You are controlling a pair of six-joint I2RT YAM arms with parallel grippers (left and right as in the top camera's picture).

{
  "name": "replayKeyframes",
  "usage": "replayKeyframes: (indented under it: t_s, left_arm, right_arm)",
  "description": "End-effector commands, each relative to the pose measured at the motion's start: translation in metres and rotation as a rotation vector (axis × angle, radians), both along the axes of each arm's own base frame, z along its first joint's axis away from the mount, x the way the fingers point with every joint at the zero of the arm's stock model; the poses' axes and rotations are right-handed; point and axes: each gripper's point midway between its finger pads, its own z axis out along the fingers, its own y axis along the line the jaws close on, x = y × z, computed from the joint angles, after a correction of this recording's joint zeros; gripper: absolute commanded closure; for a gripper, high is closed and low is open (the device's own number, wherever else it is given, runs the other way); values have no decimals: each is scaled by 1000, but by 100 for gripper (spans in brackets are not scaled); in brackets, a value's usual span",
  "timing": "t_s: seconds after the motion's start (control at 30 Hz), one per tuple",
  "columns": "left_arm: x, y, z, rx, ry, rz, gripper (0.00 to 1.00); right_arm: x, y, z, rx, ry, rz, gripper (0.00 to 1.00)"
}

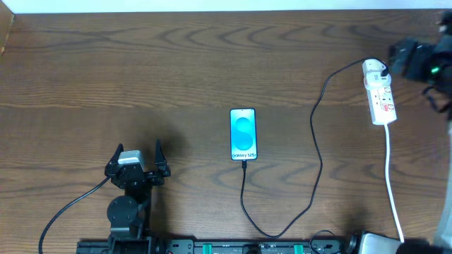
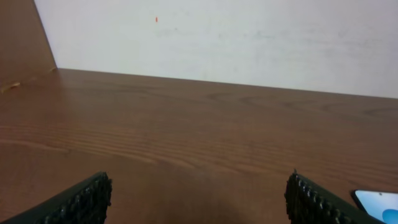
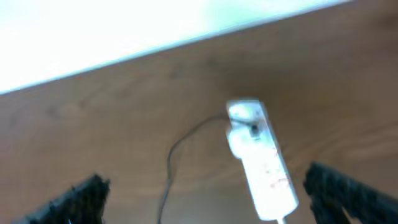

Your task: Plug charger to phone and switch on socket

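1. socket (image 3: 261,158): blurred in the right wrist view; red marks are rendered unreadable.
2. phone (image 2: 379,204): cut off by the left wrist view's edge; only one corner is shown.
3. charger (image 1: 316,141): plug tip is too small overhead for its seating in the phone to be judged.
4. right arm (image 1: 424,60): blurred and cut off at the overhead edge.

The left gripper (image 1: 138,148) sits at seven o'clock, jaws wide apart, pointing to twelve. The right gripper (image 3: 205,190), at two o'clock, is equally spread.
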Motion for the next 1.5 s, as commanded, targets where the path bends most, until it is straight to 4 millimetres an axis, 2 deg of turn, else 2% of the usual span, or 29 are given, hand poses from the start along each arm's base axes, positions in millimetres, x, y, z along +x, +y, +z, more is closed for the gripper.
replayKeyframes:
  t_s: [0.0, 0.23, 0.37, 0.57, 0.83, 0.97, 1.17, 1.47]
  left_arm:
    - [-1, 3, -18, 1, 53, 14, 11]
    - [-1, 3, -18, 1, 53, 14, 11]
    - [-1, 3, -18, 1, 53, 15, 11]
    - [-1, 3, -18, 1, 53, 14, 11]
    - [-1, 3, -18, 1, 53, 14, 11]
    - [-1, 3, -18, 1, 53, 14, 11]
    - [-1, 3, -18, 1, 53, 14, 11]
    - [-1, 3, -18, 1, 53, 14, 11]
  right_arm:
    - [-7, 29, -28, 5, -34, 64, 1]
    - [-21, 64, -70, -19, -189, 150, 1]
    - [-36, 73, -84, -29, -268, 172, 1]
    - [-68, 76, -96, -48, -394, 174, 1]
    - [-109, 79, -95, -74, -557, 173, 1]
    - [-127, 81, -109, -81, -607, 173, 1]
    - [-142, 82, -131, -84, -627, 173, 1]
    - [-155, 81, -141, -84, -594, 167, 1]
